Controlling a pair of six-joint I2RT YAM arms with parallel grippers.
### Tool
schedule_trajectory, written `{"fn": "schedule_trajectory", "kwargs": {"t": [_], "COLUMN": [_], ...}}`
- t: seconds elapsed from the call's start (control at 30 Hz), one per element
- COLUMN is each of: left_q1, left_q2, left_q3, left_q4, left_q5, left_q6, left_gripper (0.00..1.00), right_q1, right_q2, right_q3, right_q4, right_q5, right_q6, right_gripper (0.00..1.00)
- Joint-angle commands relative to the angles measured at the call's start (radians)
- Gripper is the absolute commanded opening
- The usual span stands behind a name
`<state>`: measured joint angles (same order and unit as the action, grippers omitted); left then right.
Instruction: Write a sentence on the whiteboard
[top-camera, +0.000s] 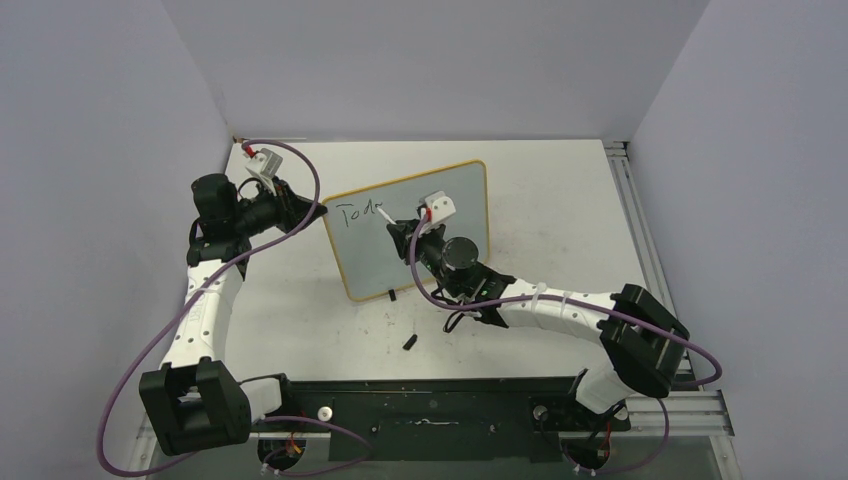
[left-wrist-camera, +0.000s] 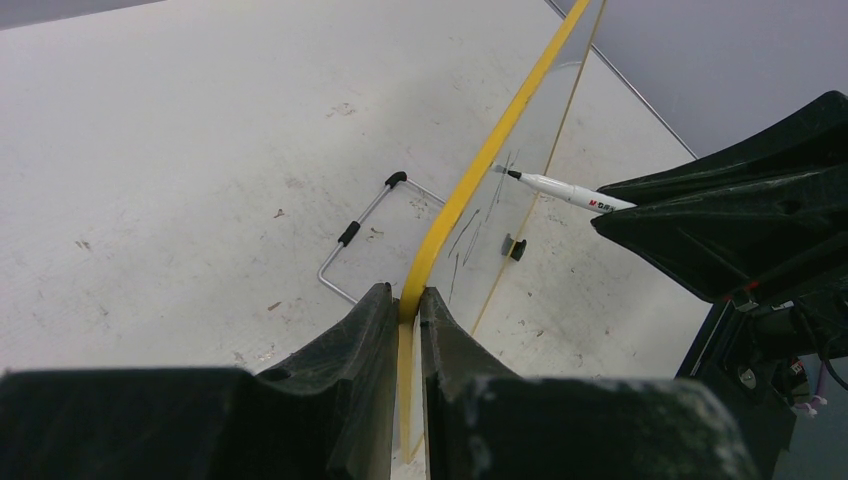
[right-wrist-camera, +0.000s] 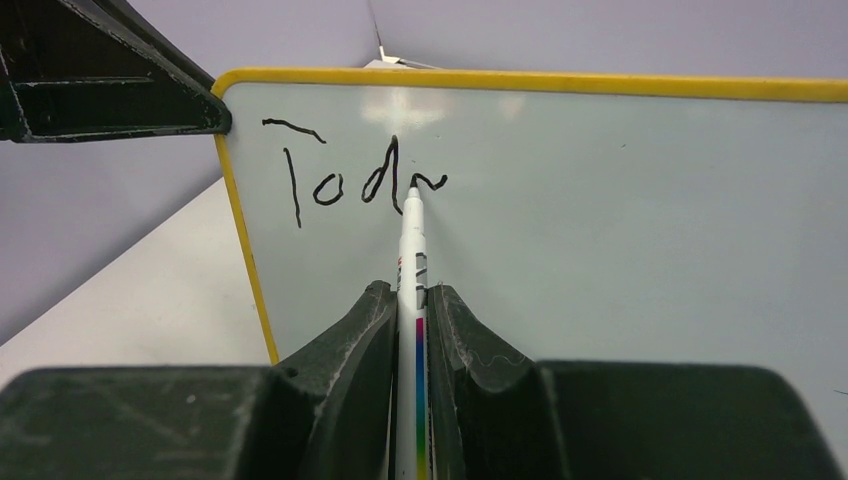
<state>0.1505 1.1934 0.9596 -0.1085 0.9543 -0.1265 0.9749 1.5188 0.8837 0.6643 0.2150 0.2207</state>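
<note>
A pale white desk (top-camera: 560, 200) seen from above, enclosed by grey walls, with two white-and-black robot arms bolted at its near edge. The left arm (top-camera: 205, 310) reaches forward along the left side and the right arm (top-camera: 560, 310) bends in from the right, each trailing a purple cable (top-camera: 130, 380). Between the two sets of jaws stands the whiteboard (top-camera: 375, 255), a small, glossy, pale board with a thin yellow border. It is propped upright on the desk with its writing face turned toward the right jaws. The left jaws are clamped on the board's upper left corner, and its top yellow edge runs out from between them. The right jaws are clamped on a slim white marker (right-wrist-camera: 411, 235). It sticks out ahead of them, its black tip touching the face of the board. Right at that tip, in the upper left part of the board near the left jaws, is the sentence (right-wrist-camera: 340, 185). So far it is only thin black handwriting reading "Tod" and a part-formed fourth letter. On the far side of the board from the right jaws, a thin wire loop (left-wrist-camera: 345, 245) with black ends rests on the desk. A small black foot (top-camera: 391, 295) shows at the board's lower edge. On the desk, toward the arm bases from the right jaws and apart from them, lies a small black cap-like piece (top-camera: 410, 341).
</note>
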Motion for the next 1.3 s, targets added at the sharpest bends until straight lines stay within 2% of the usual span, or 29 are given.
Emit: {"fn": "schedule_trajectory", "kwargs": {"t": [0.0,0.4,1.27], "left_q1": [0.010,0.010,0.011], "left_q2": [-0.008,-0.009,-0.009], "left_q3": [0.008,0.007,0.007], "left_q4": [0.015,0.015,0.015], "left_q5": [0.008,0.008,0.008], "left_q6": [0.004,0.003,0.004], "left_gripper": [0.00,0.00,0.00], "right_q1": [0.005,0.004,-0.009], "right_q2": [-0.012,-0.040,-0.051], "right_q3": [-0.022,-0.036,0.018], "right_q4": [0.009,0.013,0.071], "right_q5": [0.004,0.060,0.052], "right_q6": [0.005,-0.001,-0.035], "right_gripper": [0.05,0.05,0.05]}}
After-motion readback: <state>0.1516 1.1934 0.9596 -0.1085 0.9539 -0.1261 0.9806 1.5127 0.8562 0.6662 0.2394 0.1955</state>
